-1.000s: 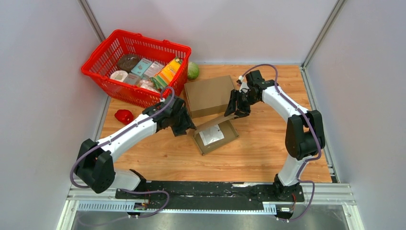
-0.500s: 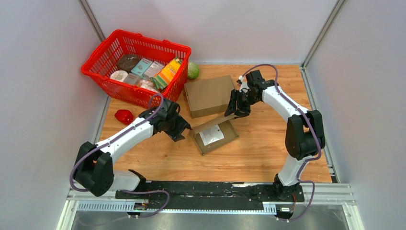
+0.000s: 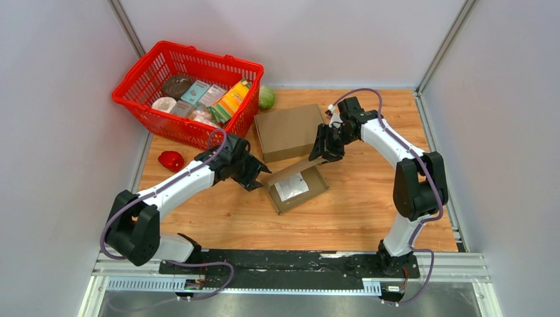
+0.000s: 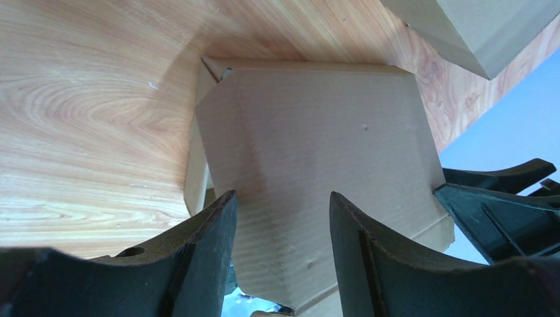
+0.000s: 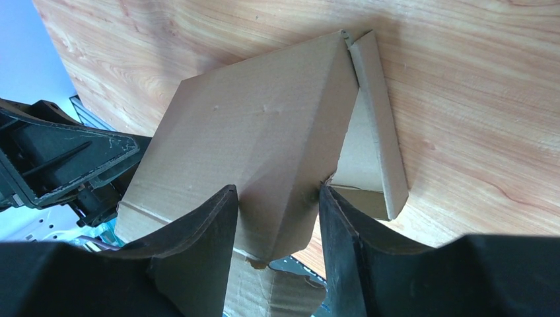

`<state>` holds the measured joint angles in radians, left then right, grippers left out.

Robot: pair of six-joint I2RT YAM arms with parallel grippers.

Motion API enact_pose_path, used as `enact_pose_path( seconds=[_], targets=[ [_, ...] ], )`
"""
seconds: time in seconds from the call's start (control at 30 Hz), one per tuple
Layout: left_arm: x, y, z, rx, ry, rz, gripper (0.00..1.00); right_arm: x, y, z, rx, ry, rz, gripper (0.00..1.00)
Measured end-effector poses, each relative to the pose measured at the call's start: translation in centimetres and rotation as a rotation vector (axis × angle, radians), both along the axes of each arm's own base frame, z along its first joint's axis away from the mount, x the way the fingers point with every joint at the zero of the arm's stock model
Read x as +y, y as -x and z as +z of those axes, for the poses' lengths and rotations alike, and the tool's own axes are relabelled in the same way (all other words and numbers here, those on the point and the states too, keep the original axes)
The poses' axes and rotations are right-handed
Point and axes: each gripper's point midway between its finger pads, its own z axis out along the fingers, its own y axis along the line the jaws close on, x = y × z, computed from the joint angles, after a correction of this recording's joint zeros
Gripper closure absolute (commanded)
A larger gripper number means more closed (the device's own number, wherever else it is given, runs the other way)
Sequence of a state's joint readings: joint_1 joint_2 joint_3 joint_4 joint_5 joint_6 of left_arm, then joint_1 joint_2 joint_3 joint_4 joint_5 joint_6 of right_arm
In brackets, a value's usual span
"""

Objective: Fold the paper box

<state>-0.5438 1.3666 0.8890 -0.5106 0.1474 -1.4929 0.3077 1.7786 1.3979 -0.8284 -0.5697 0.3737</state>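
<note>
The brown paper box lies open mid-table, a white sheet in its shallow tray. Another brown box lies behind it. A raised cardboard flap stands along the tray's far side. My left gripper is open at the flap's left end, and the flap fills the gap between its fingers. My right gripper is open at the flap's right end. It straddles the creased flap corner, and its right finger touches the torn edge.
A red basket full of groceries stands at the back left, close behind the left arm. A green round vegetable sits beside it, and a red pepper lies by the left wall. Bare wood shows right of the box.
My left gripper drew back from the lid corner toward the front left. It then came in again at the flap's left end, slightly wider open. The right arm held still.
</note>
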Motion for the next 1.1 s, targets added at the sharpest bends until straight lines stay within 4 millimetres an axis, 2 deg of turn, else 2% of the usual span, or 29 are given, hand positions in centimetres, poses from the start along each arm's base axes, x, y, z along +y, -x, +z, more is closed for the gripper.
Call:
enact_pose_path(
  seconds=[0.17, 0.37, 0.5, 0.6, 0.73, 0.83, 0.93, 0.97, 1.0, 1.07, 1.1],
  targets=[
    [-0.4, -0.5, 0.4, -0.017, 0.024, 0.016, 0.45, 0.3, 0.3, -0.2, 0.004, 0.001, 0.007, 0.5],
    [-1.5, -1.5, 1.3, -0.059, 0.069, 0.024, 0.45, 0.6, 0.8, -0.5, 0.028, -0.006, 0.003, 0.48],
    [-1.9, -2.0, 1.7, -0.079, 0.066, 0.01, 0.43, 0.7, 1.0, -0.6, 0.034, 0.004, -0.003, 0.27],
    [-1.0, -2.0, 1.9, -0.123, 0.009, -0.015, 0.39, -0.2, 0.7, -0.9, 0.022, 0.052, -0.026, 0.13],
    [1.2, -0.6, 2.2, -0.209, -0.111, -0.122, 0.39, -2.7, 0.0, -0.3, -0.075, 0.148, -0.093, 0.1],
    [2.7, 0.7, 3.0, -0.336, -0.167, -0.234, 0.39, -4.8, 0.6, 1.2, -0.172, 0.196, -0.156, 0.1],
    [3.7, 1.4, 5.1, -0.527, -0.198, -0.339, 0.39, -6.3, 1.9, 2.4, -0.265, 0.215, -0.207, 0.15],
    [3.9, 1.6, 5.8, -0.576, -0.205, -0.365, 0.44, -6.6, 2.3, 2.5, -0.28, 0.214, -0.215, 0.18],
    [4.0, 1.8, 6.4, -0.622, -0.214, -0.396, 0.49, -6.7, 2.7, 2.4, -0.298, 0.206, -0.223, 0.25],
    [4.0, 2.2, 7.0, -0.683, -0.233, -0.445, 0.63, -6.9, 3.3, 1.6, -0.305, 0.199, -0.232, 0.33],
    [4.0, 2.3, 6.9, -0.701, -0.244, -0.464, 0.67, -7.0, 3.6, 0.6, -0.298, 0.197, -0.244, 0.45]
  ],
)
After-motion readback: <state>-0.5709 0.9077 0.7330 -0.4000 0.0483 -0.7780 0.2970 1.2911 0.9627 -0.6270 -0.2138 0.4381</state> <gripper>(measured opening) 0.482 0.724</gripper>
